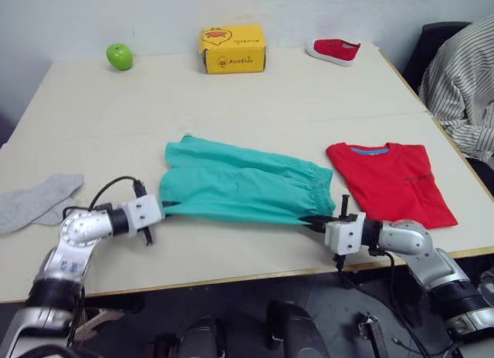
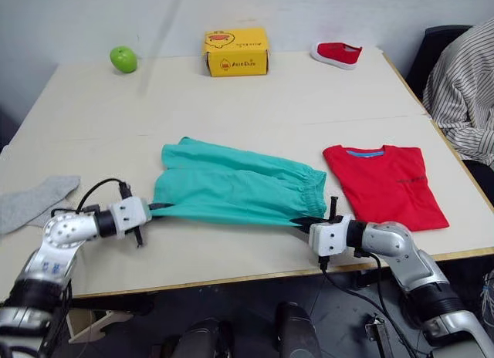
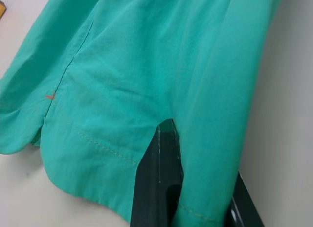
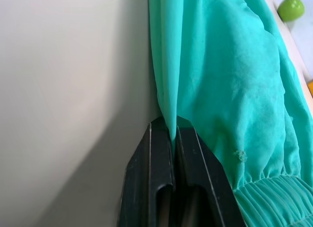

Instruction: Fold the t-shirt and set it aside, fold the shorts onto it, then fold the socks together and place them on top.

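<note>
Beige table (image 1: pixel 231 103): left gripper (image 1: pixel 164 211) and right gripper (image 1: pixel 315 220) each pinch the shorts' (image 1: pixel 247 184) near edge.

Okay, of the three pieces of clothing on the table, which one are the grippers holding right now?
The teal-green shorts. The left gripper and right gripper pinch its near edge; the folded red t-shirt and the grey socks lie untouched.

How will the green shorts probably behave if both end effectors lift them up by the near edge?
The shorts will probably hang limp: the thin fabric already creases and bunches where the left end effector and right end effector pinch it. They look light, as small pinches draw the near edge taut. The gathered waistband seems thicker, so that end may sag lower.
</note>
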Robot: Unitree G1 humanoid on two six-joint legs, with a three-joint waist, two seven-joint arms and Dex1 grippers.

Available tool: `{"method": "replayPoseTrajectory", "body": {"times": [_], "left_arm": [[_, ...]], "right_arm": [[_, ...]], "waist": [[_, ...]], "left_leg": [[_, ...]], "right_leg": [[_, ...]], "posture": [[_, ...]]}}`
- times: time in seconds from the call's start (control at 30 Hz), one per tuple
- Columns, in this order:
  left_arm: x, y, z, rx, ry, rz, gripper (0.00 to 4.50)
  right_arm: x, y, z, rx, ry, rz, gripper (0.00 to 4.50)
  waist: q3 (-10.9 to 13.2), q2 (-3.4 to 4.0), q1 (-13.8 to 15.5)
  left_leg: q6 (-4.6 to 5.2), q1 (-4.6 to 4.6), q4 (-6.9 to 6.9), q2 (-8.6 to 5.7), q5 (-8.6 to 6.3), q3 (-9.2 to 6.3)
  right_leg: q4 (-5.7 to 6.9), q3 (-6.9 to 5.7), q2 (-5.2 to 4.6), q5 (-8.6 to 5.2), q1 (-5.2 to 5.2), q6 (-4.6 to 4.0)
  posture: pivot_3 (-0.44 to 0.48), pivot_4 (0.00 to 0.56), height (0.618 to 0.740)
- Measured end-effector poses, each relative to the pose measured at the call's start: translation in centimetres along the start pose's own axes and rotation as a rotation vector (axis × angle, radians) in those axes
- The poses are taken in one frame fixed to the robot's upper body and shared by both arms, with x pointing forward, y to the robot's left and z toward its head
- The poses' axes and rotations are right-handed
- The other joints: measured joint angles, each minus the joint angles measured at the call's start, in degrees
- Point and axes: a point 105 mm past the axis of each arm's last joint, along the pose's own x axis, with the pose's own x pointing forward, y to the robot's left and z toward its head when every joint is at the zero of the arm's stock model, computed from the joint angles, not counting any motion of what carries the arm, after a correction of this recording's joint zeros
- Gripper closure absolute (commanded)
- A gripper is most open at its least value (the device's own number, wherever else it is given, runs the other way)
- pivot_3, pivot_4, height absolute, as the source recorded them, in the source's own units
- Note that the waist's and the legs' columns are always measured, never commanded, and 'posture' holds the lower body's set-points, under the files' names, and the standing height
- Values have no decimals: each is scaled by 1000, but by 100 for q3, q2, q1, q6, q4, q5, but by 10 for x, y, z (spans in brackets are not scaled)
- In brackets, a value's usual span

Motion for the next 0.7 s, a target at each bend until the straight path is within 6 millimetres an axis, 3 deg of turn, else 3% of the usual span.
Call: {"method": "replayPoseTrajectory", "body": {"times": [0.33, 0.47, 0.57, 0.7], "left_arm": [[-38, -77, 22, -156, 10, -29, 4480], [-44, -93, 28, -205, 0, -36, 4480], [-47, -94, 27, -231, -1, -20, 3746], [-60, -80, 27, -248, -17, 27, 2438]], "right_arm": [[-14, 25, 3, 17, -51, 50, 4500], [-16, 26, 1, 26, -52, 52, 4500], [-17, 25, 0, 123, -56, 57, 3889], [-29, 33, 9, 277, -71, 128, 2522]], "waist": [[0, -2, 85], [-6, -11, 160], [-7, -13, 180], [-8, -14, 228]], "left_leg": [[-9, 4, -1, 18, -22, 5], [10, 7, 0, 28, -37, 1], [7, 9, 0, 37, -39, -3], [-2, 7, 0, 52, -49, -6]], "right_leg": [[-30, 34, -9, -4, -1, -7], [-27, 44, 2, -8, 0, -16], [-24, 50, 4, -13, 0, -25], [-23, 40, 9, -21, -3, -40]], "posture": [[0, 150, 740], [0, 150, 740], [0, 150, 740], [0, 150, 740]]}}
